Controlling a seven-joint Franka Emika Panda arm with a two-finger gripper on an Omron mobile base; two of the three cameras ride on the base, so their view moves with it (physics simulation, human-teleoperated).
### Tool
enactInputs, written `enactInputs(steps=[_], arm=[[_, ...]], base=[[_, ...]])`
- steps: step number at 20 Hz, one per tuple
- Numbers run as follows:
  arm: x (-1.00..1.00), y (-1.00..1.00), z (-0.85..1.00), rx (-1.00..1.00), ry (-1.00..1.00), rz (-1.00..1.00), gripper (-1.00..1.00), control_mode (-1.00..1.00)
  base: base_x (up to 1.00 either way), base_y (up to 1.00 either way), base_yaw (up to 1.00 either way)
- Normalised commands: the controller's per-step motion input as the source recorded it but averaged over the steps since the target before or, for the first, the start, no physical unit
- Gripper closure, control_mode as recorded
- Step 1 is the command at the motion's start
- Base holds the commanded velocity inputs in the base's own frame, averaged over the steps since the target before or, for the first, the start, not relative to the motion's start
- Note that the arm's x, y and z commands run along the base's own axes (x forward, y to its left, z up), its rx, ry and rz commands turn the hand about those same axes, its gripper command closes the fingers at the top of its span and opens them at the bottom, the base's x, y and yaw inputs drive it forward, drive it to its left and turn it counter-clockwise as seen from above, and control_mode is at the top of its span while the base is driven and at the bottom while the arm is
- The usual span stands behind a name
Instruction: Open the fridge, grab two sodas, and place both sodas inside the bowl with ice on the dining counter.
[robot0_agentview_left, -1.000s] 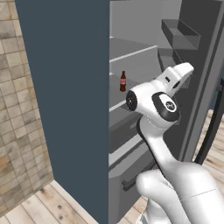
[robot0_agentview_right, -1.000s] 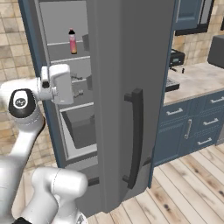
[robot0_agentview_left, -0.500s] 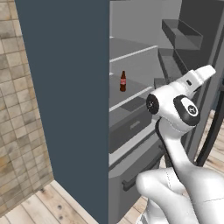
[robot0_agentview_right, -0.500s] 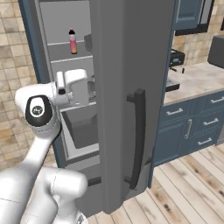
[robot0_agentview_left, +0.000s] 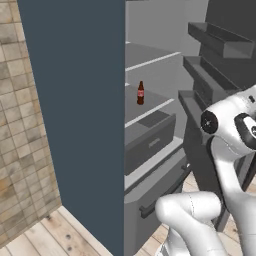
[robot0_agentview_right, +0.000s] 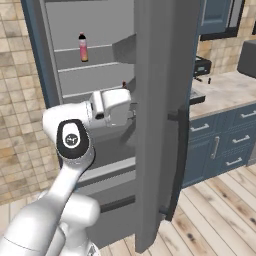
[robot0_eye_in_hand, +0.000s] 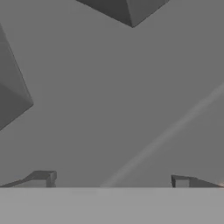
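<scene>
I have the fridge (robot0_agentview_right: 155, 100) standing open, its door swung out through the middle of the right base view and hiding much of the interior from that side. My end effector (robot0_eye_in_hand: 111, 181) is released, its two tips set wide apart at the bottom of the hand view with nothing between them, facing the inner side of the fridge door and its bins at close range. In the right base view the hand sits left of centre, just beside the door's inner edge, pointed at the door's inner side.

The cola bottle (robot0_agentview_left: 140, 93) stands upright on a middle shelf, centre of the left base view, well apart from the arm at the right edge. The pink-orange bottle (robot0_agentview_right: 82, 47) stands upright on a higher shelf, upper left of the right base view. Both sit near the shelf fronts, which I judge leaves room for a side-on grasp.

Neither soda is taken yet. I reckon the next move is pushing the door further open, and the door beside the wrist looks like the main collision risk.
</scene>
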Motion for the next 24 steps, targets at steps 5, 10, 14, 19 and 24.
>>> enactInputs(steps=[5, 10, 14, 19, 24], arm=[[0.07, -1.0, 0.0, 0.11, 0.0, 0.0, -1.0, -1.0], [0.31, -1.0, 0.0, 0.11, 0.0, 0.0, -1.0, -1.0], [0.03, -0.76, 0.01, 0.05, -0.03, 0.0, -1.0, -1.0], [-0.65, 0.07, 0.05, -0.02, -0.18, 0.0, -1.0, -1.0], [-0.51, 0.54, 0.0, -0.05, -0.12, 0.01, -1.0, -1.0]], base=[[0.0, 0.0, 0.0], [0.0, 0.0, 0.0], [0.0, 0.0, 0.0], [0.0, 0.0, 0.0], [0.0, 0.0, 0.0]])
